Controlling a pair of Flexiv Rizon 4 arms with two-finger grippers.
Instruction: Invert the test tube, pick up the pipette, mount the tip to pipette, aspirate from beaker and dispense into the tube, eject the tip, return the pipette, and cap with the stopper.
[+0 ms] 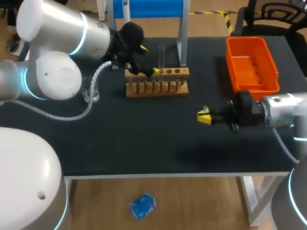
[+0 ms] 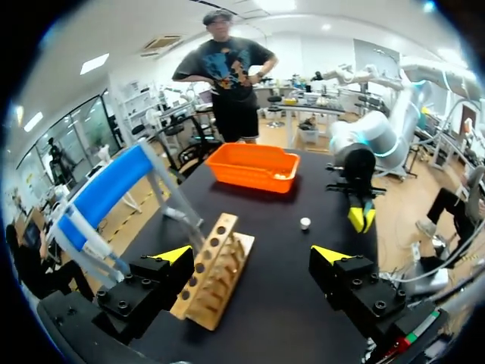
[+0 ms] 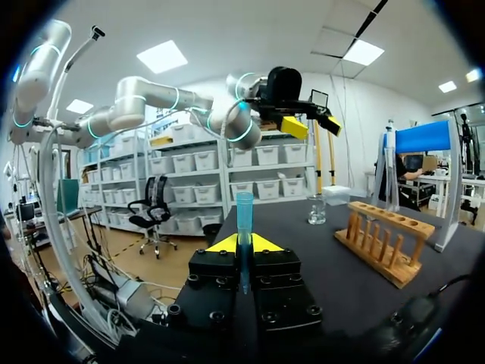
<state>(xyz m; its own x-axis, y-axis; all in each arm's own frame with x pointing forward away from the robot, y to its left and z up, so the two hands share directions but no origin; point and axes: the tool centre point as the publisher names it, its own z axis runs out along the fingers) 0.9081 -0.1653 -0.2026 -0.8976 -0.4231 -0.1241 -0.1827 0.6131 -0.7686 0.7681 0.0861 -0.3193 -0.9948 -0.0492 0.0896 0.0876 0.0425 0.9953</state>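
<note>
A wooden tube rack (image 1: 157, 82) stands at the back middle of the table, with a clear test tube (image 1: 161, 55) upright in one of its holes. My left gripper (image 1: 149, 59) hangs open well above the rack's left end; in its own view the rack (image 2: 212, 269) lies ahead of and beside the open left gripper (image 2: 250, 254). Over the table's right half my right gripper (image 1: 204, 116) is shut on a thin light-blue pipette tip (image 3: 244, 220), which sticks out between the fingertips of the right gripper (image 3: 244, 243). A glass beaker (image 1: 91, 93) sits at the left.
An orange bin (image 1: 252, 64) stands at the back right. A blue stand (image 1: 146, 9) rises behind the rack. A small white round piece (image 2: 305, 223) lies on the black mat between the rack and my right gripper (image 2: 360, 216). The table's front strip is bare mat.
</note>
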